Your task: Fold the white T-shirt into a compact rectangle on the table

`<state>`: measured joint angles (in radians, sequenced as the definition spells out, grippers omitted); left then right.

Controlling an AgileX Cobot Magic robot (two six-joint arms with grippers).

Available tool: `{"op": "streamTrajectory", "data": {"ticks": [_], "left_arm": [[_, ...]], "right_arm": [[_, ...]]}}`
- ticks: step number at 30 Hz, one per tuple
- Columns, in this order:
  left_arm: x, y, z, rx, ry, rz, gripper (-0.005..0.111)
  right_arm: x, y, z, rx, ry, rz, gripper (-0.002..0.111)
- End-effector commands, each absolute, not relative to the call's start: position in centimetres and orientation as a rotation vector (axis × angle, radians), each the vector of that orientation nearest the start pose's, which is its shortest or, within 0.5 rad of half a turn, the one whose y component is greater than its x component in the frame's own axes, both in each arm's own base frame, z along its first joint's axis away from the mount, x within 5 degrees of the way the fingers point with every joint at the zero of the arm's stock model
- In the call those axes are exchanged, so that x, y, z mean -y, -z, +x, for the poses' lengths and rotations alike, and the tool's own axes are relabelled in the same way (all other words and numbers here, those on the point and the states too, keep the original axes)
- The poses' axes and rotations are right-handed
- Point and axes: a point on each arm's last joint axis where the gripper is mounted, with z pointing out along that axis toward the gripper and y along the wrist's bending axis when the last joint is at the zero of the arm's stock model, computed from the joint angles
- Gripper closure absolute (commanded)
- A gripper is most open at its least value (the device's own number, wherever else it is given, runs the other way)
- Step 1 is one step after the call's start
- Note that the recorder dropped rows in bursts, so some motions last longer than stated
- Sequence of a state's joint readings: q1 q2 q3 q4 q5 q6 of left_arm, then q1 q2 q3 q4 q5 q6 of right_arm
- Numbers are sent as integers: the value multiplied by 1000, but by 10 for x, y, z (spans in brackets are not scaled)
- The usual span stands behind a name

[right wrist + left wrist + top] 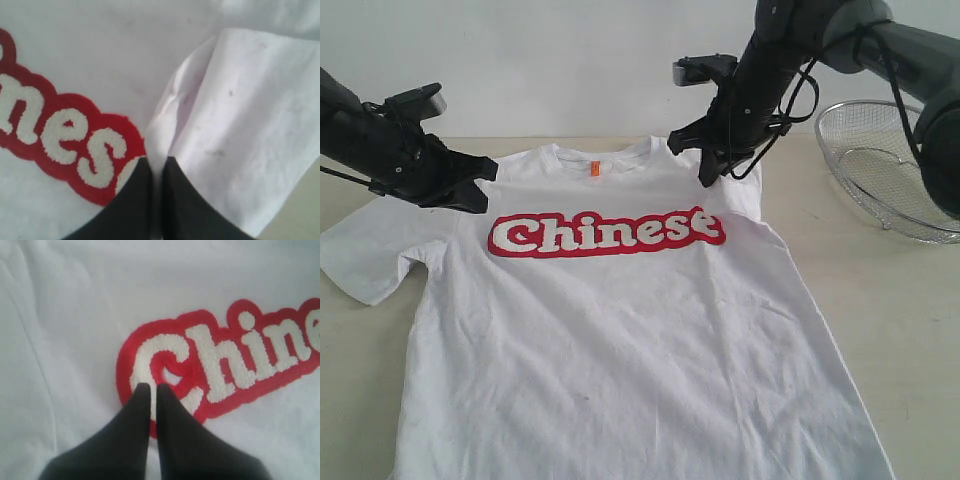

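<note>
I judge sleeve-folding in hand: my right gripper [156, 159] seemingly pinches the white T-shirt [620, 350] sleeve beside the lettering [607, 232] end, my left gripper [152, 386] is pressed together, empty, over its start, and stays still there while the right next lets go of the sleeve.

Matte black arms, both. The right arm [860, 40] has dark grey rounded housings and loose black cables [807, 95] looping along it. The left hand [150, 390] and right hand [156, 162] each end in two smooth tapered black fingers [130, 435]

Bare table [920, 330] flanks the white T-shirt [620, 350]; wire basket [880, 165] blocks far right.
</note>
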<state>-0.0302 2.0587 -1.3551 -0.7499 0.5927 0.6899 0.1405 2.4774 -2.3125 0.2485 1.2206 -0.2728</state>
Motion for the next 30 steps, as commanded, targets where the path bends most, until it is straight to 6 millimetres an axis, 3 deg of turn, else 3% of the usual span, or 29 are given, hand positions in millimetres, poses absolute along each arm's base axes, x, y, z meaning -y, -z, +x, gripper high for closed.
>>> {"op": "streamTrajectory", "data": {"ticks": [1,4,6,8,12,14,26,29,30], "left_arm": [[50,-156,420,-2597,526,219,102],[51,-156,420,-2599,528,220,102],[51,-156,420,-2602,533,222,102],[51,-156,419,-2606,537,225,102],[52,-156,418,-2611,545,229,102],[52,-156,418,-2613,548,231,102],[52,-156,418,-2615,550,228,102],[52,-156,418,-2617,553,229,102],[52,-156,418,-2617,550,231,102]], "right_arm": [[-91,-160,517,-2839,-288,-518,108],[-91,-149,518,-2861,-291,-516,107],[-91,-146,518,-2866,-292,-516,100],[-91,-144,518,-2871,-289,-517,87],[-90,-146,518,-2870,-271,-516,51],[-90,-151,518,-2862,-265,-510,45],[-86,-217,511,-2767,-230,-379,47],[-85,-224,509,-2752,-220,-383,71],[-85,-224,509,-2752,-220,-383,84]]}}
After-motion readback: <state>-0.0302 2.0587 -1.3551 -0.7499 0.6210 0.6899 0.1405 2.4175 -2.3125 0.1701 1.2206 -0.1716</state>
